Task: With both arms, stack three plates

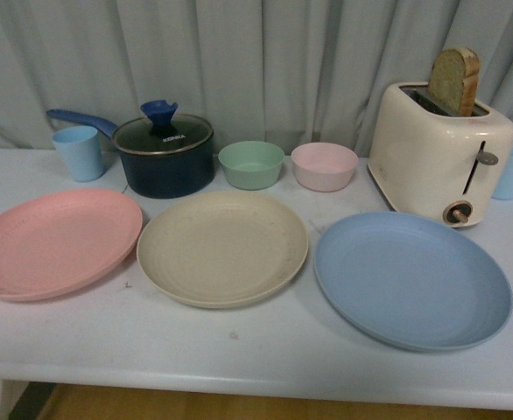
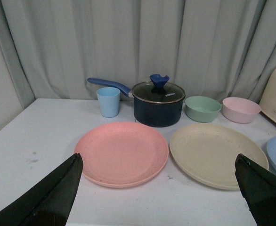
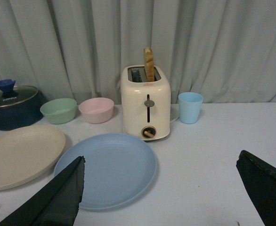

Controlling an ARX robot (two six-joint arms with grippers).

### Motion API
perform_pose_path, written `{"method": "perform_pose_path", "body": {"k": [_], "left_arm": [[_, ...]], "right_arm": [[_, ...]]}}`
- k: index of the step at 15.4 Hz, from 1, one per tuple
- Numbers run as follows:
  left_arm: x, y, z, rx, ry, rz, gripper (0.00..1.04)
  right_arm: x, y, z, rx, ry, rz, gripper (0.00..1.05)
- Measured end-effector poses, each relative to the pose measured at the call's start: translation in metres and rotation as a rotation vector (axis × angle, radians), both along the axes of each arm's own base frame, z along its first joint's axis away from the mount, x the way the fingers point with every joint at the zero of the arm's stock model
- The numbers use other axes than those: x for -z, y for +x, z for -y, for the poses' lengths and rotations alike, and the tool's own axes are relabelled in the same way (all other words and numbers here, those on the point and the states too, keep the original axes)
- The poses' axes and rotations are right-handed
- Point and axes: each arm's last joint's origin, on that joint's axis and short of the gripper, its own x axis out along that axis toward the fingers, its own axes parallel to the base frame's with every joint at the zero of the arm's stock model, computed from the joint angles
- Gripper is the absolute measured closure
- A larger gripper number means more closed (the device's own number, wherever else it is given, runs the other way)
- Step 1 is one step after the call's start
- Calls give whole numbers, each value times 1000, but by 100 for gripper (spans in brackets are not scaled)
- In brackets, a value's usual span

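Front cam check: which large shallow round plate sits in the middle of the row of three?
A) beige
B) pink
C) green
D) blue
A: the beige round plastic plate lies between the pink round plastic plate and the blue round plastic plate, none stacked yet.

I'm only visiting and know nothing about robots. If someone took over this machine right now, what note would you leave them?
Left gripper: open, empty.
Right gripper: open, empty.
Pink plate, cream plate and blue plate lie side by side on the table, none on another.
Done: nothing stacked.
Left: stack all three.
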Motion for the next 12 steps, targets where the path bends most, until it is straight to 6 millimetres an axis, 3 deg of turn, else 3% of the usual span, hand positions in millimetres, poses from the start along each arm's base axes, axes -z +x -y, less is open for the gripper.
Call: {"method": "perform_pose_path", "body": {"k": [12], "left_arm": [[0, 0, 0, 0, 0, 0, 7]], "right_arm": [[0, 0, 0, 0, 0, 0, 6]]}}
